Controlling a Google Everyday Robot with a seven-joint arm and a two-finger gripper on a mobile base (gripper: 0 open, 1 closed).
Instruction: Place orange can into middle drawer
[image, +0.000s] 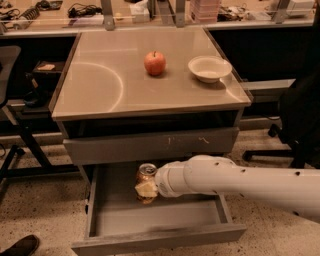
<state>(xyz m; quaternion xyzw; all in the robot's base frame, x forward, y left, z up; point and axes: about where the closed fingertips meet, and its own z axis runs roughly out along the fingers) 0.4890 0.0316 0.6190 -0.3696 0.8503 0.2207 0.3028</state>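
Note:
The orange can (146, 172) stands upright inside the open middle drawer (160, 219), near its back left. My gripper (146, 189) reaches in from the right on a white arm and is shut on the orange can, with a pale finger (146, 189) across the can's lower front. The can's silver top shows just below the closed drawer front above. I cannot tell whether the can rests on the drawer floor or hangs just above it.
A red apple (155, 63) and a white bowl (209, 68) sit on the tabletop (100, 90). The scratched grey drawer front (150, 145) above is closed. Chair legs stand at left and a dark chair (300, 120) at right. A shoe (20, 246) is at bottom left.

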